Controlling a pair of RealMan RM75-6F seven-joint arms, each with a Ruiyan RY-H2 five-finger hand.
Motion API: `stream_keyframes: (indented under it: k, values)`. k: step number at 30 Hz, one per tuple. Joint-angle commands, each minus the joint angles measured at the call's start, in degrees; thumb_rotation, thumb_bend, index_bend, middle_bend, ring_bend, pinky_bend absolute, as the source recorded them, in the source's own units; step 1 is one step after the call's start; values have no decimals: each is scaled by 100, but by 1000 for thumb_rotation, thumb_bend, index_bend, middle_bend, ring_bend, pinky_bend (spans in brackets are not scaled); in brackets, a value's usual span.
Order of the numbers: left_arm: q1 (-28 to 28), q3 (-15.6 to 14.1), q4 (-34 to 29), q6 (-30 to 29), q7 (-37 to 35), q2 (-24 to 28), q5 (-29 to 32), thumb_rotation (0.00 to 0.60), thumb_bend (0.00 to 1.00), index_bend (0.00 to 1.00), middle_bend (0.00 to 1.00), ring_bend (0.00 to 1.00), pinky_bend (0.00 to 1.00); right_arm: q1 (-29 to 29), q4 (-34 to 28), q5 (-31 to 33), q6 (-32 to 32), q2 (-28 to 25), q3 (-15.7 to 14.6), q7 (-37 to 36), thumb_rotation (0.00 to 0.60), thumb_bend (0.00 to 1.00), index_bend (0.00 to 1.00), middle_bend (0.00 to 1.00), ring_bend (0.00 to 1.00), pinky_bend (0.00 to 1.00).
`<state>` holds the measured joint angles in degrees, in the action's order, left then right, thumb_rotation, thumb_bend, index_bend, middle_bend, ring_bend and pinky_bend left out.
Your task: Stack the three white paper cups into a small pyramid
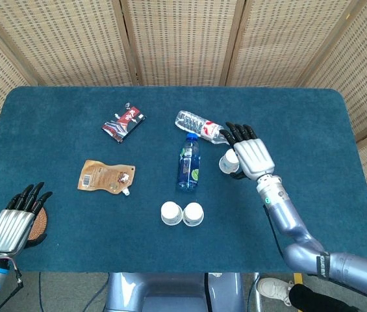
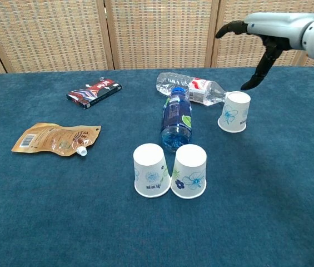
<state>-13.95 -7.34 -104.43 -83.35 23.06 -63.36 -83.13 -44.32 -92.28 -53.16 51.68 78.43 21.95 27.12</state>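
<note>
Two white paper cups (image 1: 170,213) (image 1: 193,214) stand upside down, side by side, near the table's front middle; the chest view shows them touching (image 2: 151,171) (image 2: 189,172). A third cup (image 2: 235,112) stands upside down further back right, next to the clear bottle's cap. My right hand (image 1: 248,153) hovers just above this cup with its fingers spread, holding nothing, and partly hides the cup (image 1: 227,163) in the head view. The chest view shows the right hand (image 2: 270,28) raised over the cup, not touching it. My left hand (image 1: 15,221) hovers open above the front left edge.
A blue bottle (image 1: 188,162) lies between the cup pair and the third cup. A clear bottle (image 1: 202,127) lies behind it. A red snack packet (image 1: 123,122) and a brown spouted pouch (image 1: 106,176) lie to the left. A cork coaster (image 1: 40,227) sits by my left hand.
</note>
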Motion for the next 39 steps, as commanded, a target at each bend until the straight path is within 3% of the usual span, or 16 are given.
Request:
stream_keyframes:
  k: [1, 16, 29, 39]
  values:
    - [6, 88, 58, 67, -61, -16, 61, 600, 185, 122, 0, 0, 156, -402, 571, 417, -335, 399, -43, 202, 600, 152, 164, 0, 0, 56]
    - [115, 290, 193, 238, -246, 24, 141, 600, 186, 131, 0, 0, 156, -995, 1989, 979, -776, 1116, -362, 51, 600, 152, 287, 0, 0, 71]
    - [152, 335, 183, 391, -225, 56, 76, 600, 186, 140, 0, 0, 155, -1070, 2433, 1414, -931, 1100, -530, -4, 600, 152, 293, 0, 0, 72]
    - [183, 393, 170, 460, -202, 40, 18, 600, 187, 143, 0, 0, 155, -1083, 2776, 1662, -1091, 1116, -650, -149, 600, 151, 363, 0, 0, 79]
